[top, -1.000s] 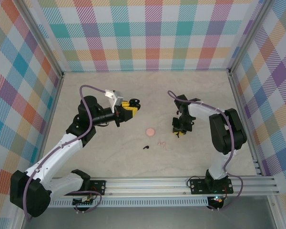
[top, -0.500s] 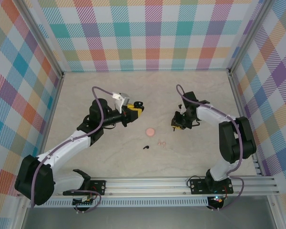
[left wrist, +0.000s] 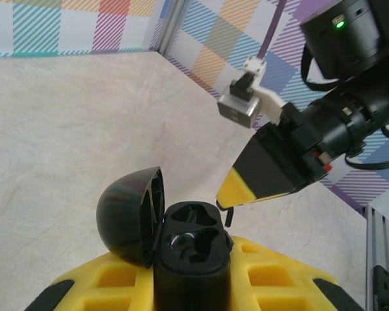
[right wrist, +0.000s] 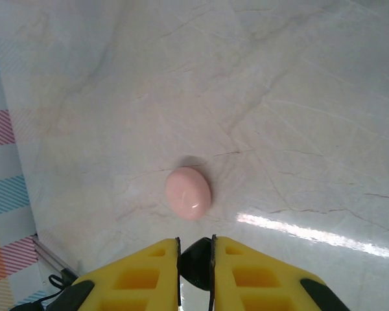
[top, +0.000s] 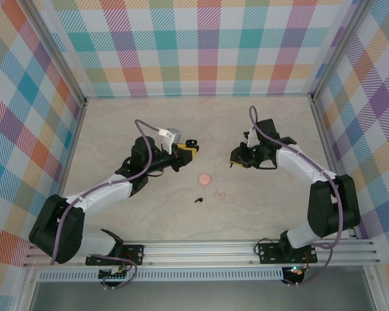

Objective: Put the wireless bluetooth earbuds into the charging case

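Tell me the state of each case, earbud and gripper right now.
Black round charging case: lid open, sockets look empty.
Pink oval charging case: closed.
Left gripper: shut on black round charging case.
Right gripper: shut on one black earbud.
Other black earbud: loose on table.
Pale pink earbuds: loose on table.

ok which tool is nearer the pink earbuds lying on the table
Right. The right tool hangs just beyond the pink earbuds, slightly to their right; the left tool is farther off, beyond and left.
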